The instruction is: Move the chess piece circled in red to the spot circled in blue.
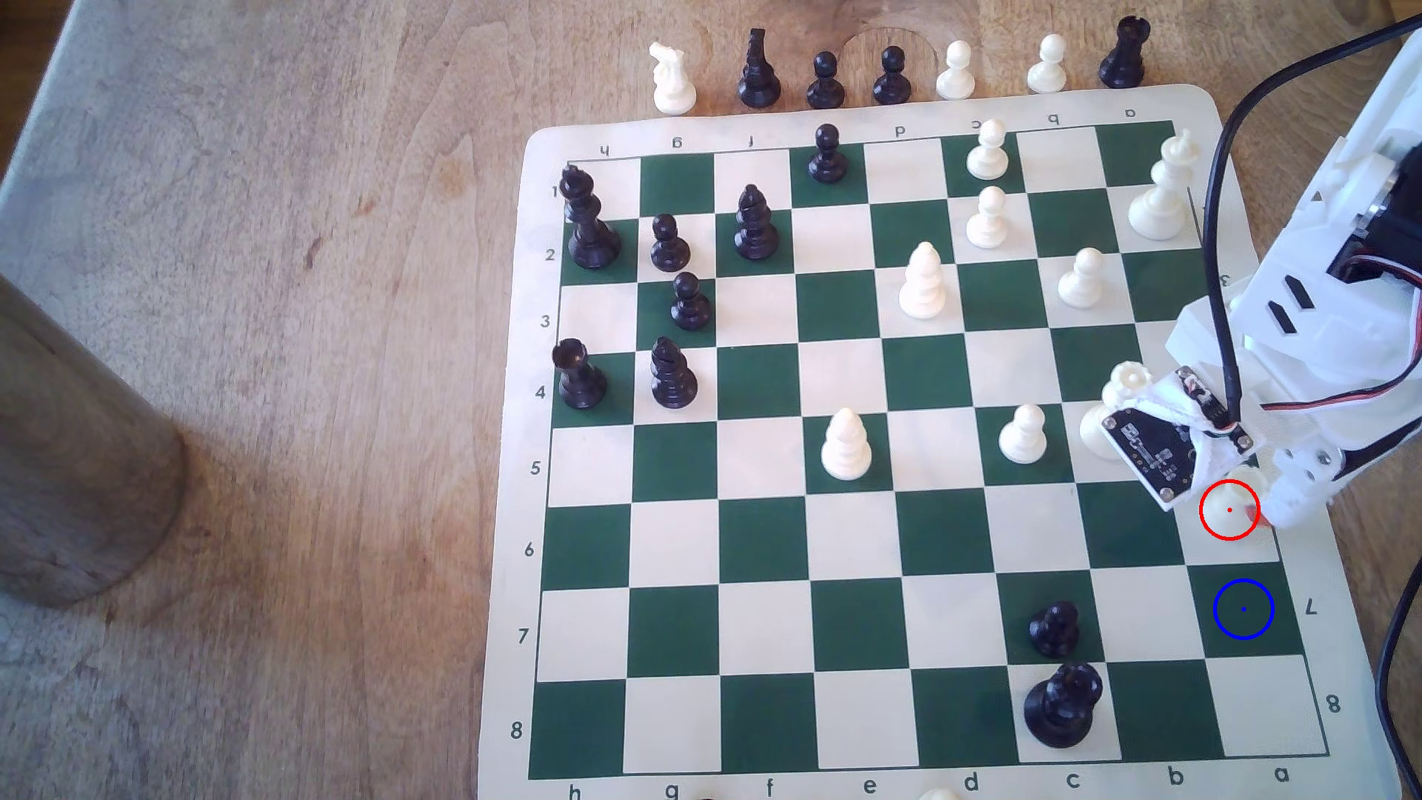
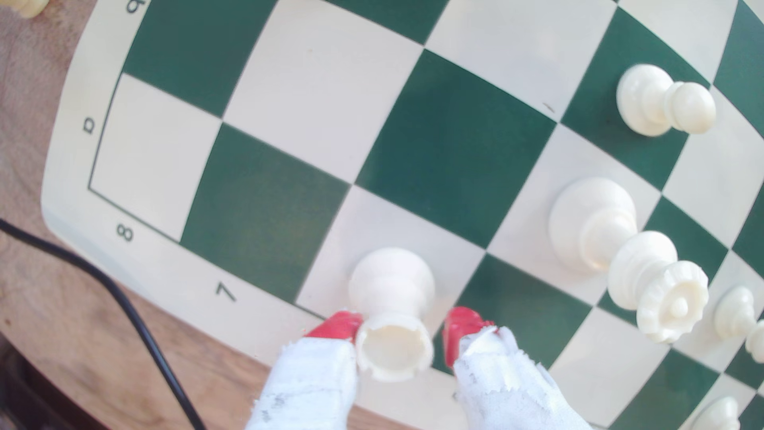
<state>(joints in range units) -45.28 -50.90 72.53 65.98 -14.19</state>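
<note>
On the green-and-cream chessboard (image 1: pixel 769 538) we see our gripper (image 2: pixel 399 330) spread around the white rook (image 2: pixel 392 306) on the red-ringed cream square — not clamped yet. Next, we judge: close, lift, shift to the blue-ringed square (image 1: pixel 1243 609) just beside.

**Eighteen pieces on, seven past the top edge**

Nine white pieces (image 1: pixel 922 281) and nine black pieces (image 1: pixel 589 219) stand on the board (image 1: pixel 512 585). Past its 12 o'clock edge stand four more black and three white. One red ring (image 1: pixel 1202 500), one blue ring (image 1: pixel 1216 596).
</note>
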